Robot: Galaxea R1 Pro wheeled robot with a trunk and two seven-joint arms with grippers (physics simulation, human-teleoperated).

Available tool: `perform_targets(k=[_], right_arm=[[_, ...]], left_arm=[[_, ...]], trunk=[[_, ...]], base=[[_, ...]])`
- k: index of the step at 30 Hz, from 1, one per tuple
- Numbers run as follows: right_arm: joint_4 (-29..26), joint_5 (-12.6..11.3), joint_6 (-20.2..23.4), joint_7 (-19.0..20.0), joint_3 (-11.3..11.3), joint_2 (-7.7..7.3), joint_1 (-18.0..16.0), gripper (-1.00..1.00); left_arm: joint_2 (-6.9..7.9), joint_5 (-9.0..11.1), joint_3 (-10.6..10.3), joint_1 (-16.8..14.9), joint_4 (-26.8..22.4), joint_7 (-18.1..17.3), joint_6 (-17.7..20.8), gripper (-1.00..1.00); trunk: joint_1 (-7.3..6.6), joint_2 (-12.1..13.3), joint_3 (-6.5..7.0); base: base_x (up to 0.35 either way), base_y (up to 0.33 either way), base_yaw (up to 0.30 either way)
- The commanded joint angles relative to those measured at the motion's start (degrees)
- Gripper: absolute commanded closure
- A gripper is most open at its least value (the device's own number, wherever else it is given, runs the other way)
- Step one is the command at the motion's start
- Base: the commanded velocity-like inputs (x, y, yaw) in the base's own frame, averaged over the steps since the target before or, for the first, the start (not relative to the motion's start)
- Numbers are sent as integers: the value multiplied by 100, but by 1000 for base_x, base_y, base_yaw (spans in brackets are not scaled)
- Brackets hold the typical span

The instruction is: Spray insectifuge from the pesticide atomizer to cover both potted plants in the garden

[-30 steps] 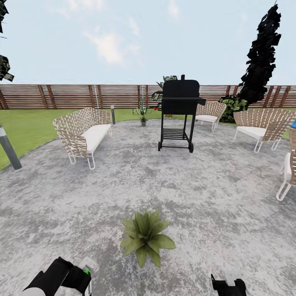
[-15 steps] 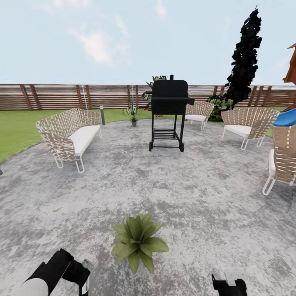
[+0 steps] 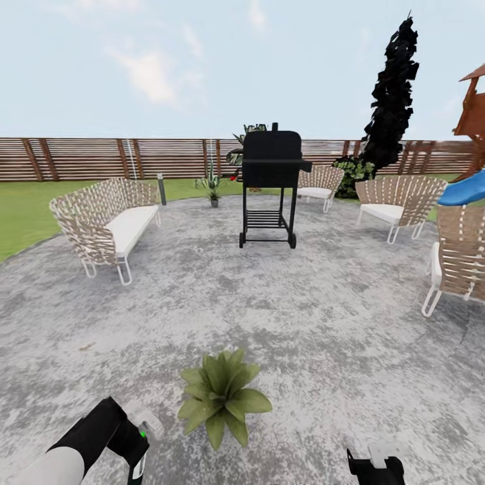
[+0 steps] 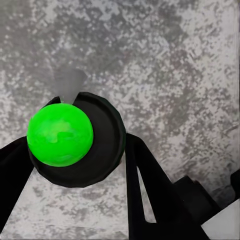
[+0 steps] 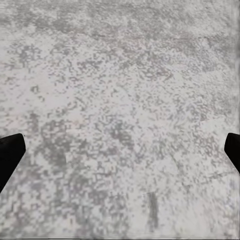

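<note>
While the grey patio (image 3: 323,303) spreads wide, the potted plant (image 3: 222,397) sits well inside its edges; the spray should sweep low across every leaf. The left fingers (image 4: 145,190) grip the green-topped pesticide atomizer (image 4: 75,145); the right fingers (image 5: 10,150) gape, empty.

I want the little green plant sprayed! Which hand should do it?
Left. The left hand holds the dark round bottle with the green top near the leafy green plant; the right hand is open, empty.
</note>
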Motion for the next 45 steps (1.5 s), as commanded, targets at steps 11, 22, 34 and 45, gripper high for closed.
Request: perform_targets(k=[11,22,34,45], right_arm=[[11,60,-24,-18,-35,3,-7,-100],[-3,60,-16,-18,-35,18,-7,-100],[11,61,-16,-22,-35,25,-7,-100],[11,60,-16,-27,-35,28,-7,-100]], left_arm=[[-4,-28,40,0,-12,-41,39,100],[-4,-29,32,8,-3,-41,44,100],[32,-29,0,54,29,-40,394,100],[15,-46,-546,26,225,-44,659,100]], trunk=[[-1,-2,-5],[-1,-2,-5],[-1,-2,-5],[-1,-2,-34]], base=[[0,0,-102],[84,-82,-82],[-6,-6,0],[0,0,102]])
